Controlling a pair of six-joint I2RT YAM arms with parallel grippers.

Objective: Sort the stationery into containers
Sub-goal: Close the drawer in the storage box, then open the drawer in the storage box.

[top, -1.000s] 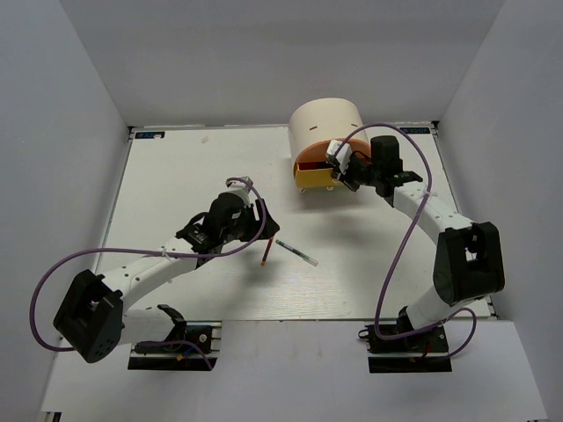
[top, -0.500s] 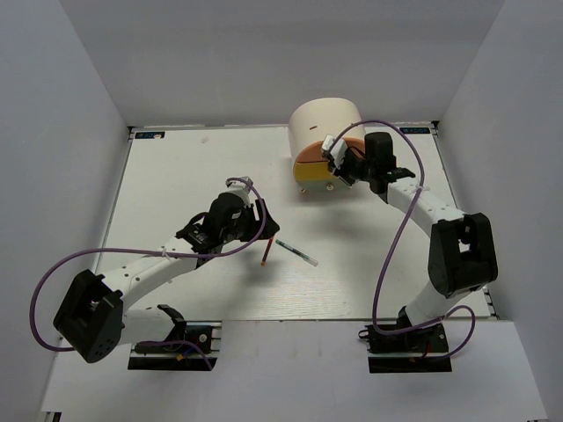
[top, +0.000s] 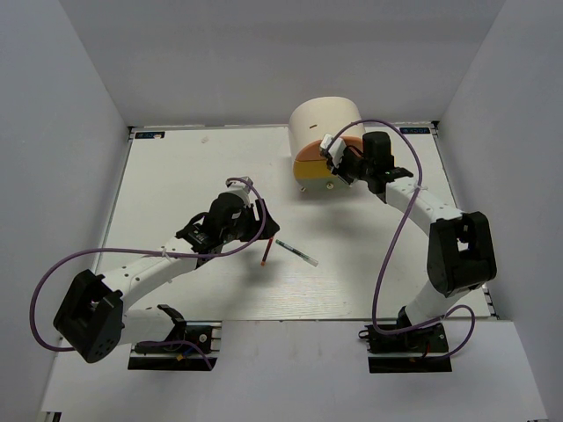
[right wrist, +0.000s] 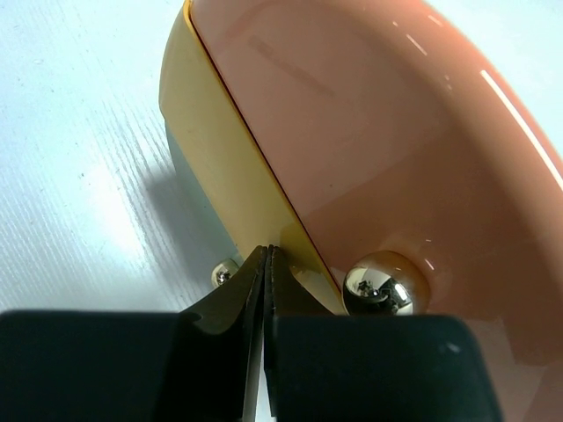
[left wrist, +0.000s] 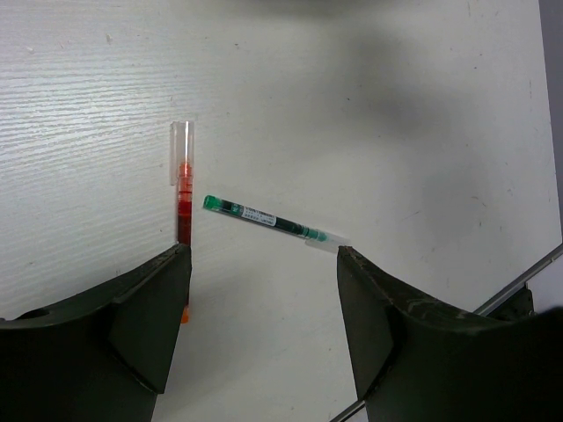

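Observation:
The cream organiser (top: 325, 119) stands at the back, its orange drawer (top: 308, 151) over the yellow drawer (top: 310, 173). My right gripper (top: 337, 169) is shut and empty. In the right wrist view its tips (right wrist: 266, 257) press on the yellow drawer front (right wrist: 224, 167), beside the orange drawer's (right wrist: 396, 149) round knob (right wrist: 380, 283). My left gripper (top: 259, 230) is open and empty above the table. The red pen (left wrist: 184, 198) and the green pen with a clear cap lie just ahead of its fingers (left wrist: 149, 308). The eraser and highlighters are out of view.
A second small knob (right wrist: 224, 274) shows below the yellow front. Grey walls (top: 79, 123) enclose the white table (top: 176, 176) on three sides. The right arm's purple cable (top: 396, 237) loops over the table's right part.
The yellow drawer, pulled out a second ago, now sits pushed in. My right gripper moved toward the organiser with it. The left arm and both pens have not moved.

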